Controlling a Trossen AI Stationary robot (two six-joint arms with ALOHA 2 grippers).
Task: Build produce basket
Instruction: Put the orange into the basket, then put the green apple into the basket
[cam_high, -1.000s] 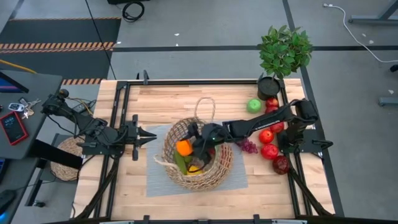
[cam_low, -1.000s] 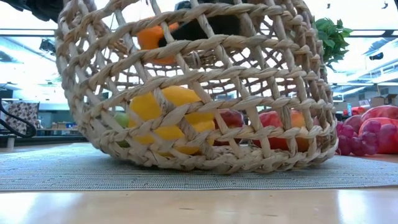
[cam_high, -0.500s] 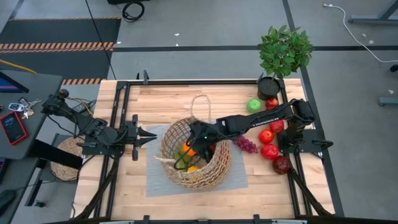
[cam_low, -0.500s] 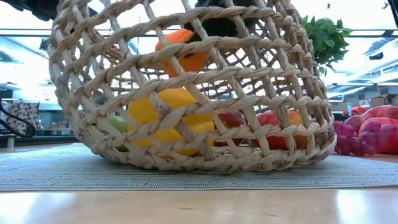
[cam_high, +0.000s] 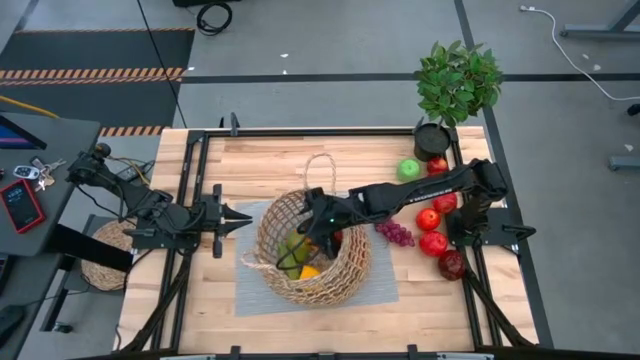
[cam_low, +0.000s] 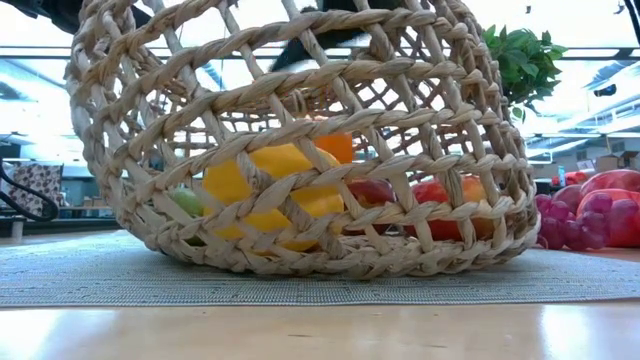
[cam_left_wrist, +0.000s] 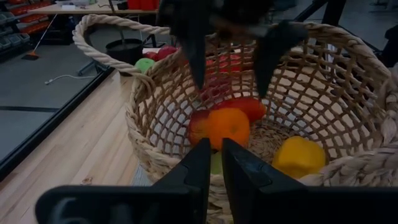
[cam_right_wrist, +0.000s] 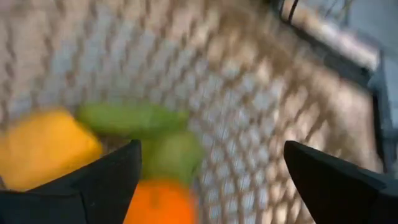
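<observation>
**Orange piece dropped in; more produce waits at the right edge**

The right gripper (cam_high: 312, 222) hangs over the mouth of the basket (cam_high: 345, 282), which sits on a grey mat (cam_high: 380, 288) in the middle of the surface (cam_high: 260, 160). Its jaws stand wide apart with nothing between them, as the left wrist view shows from across the basket. Directly below them an orange piece (cam_left_wrist: 229, 126) lies loose among the produce already inside: a yellow one (cam_left_wrist: 300, 155), a red one (cam_left_wrist: 250, 107) and green ones (cam_right_wrist: 130, 119). By my reading, the drop of this piece is done and the step in hand is the release.

The left gripper (cam_high: 243, 217) waits just beside the basket's left side, jaws together and empty.

Still outside the basket, near the surface's right edge, are the purple grapes (cam_high: 396, 233), a green apple (cam_high: 408, 169) and several red fruits (cam_high: 434, 243), close to a potted plant (cam_high: 455, 85).

The next move calls for the right arm to rise clear of the rim and the loop handle (cam_high: 322, 175) without snagging the weave, then swing right for another piece. The grapes lie nearest, but are soft and would need a light grip.
</observation>
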